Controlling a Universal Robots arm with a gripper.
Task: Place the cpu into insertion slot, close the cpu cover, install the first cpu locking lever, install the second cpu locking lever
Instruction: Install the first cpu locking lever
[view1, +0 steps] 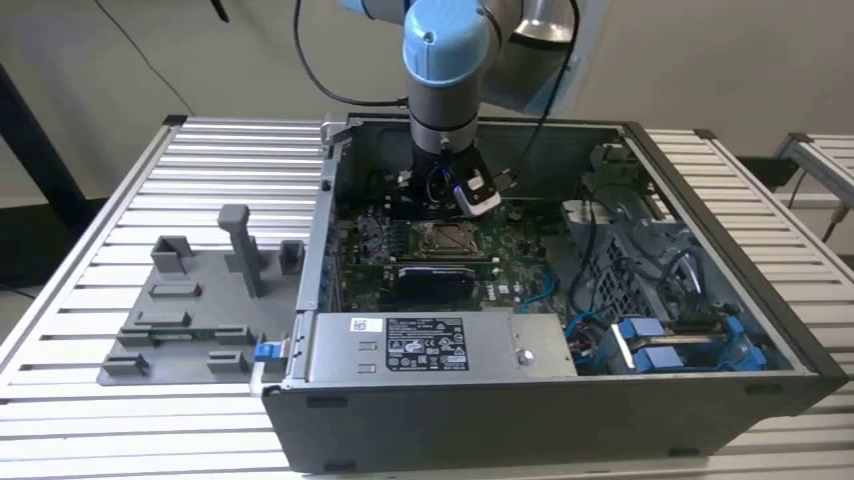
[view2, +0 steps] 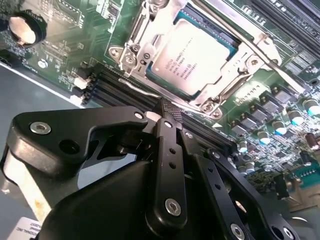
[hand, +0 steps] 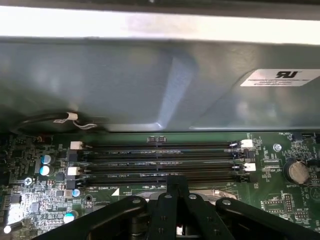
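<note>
On the white slatted bench (view1: 80, 250), an open dark-grey computer case (view1: 534, 420) takes up the middle and the exterior view's right side. A flat grey fixture plate with upright posts (view1: 187, 320) lies just beside it, toward the exterior view's left edge. Into the case from above reaches the light-blue and silver robot arm (view1: 447, 60). Along the case's near wall sits a silver box-shaped power supply (view1: 514, 350) bearing a white label with black print (view1: 427, 343); another white printed sticker (hand: 280, 77) shows on a grey metal wall in the first wrist view. The green circuit board (view1: 514, 255) carries four long black memory slots (hand: 160, 160) and a round silver coin battery (hand: 298, 171). Near its middle lies the square silver-rimmed insertion slot (view1: 447, 238). The small flat square cpu with a silvery, finely printed top (view2: 192, 60) rests in that slot, with the thin silver cpu cover frame (view2: 239, 59) lying flat around it. A thin silver wire lever (view2: 142, 89) runs along the socket edge. The black gripper (view2: 169, 111) hangs just beside that lever, its fingertips pressed together with nothing visible between them.
</note>
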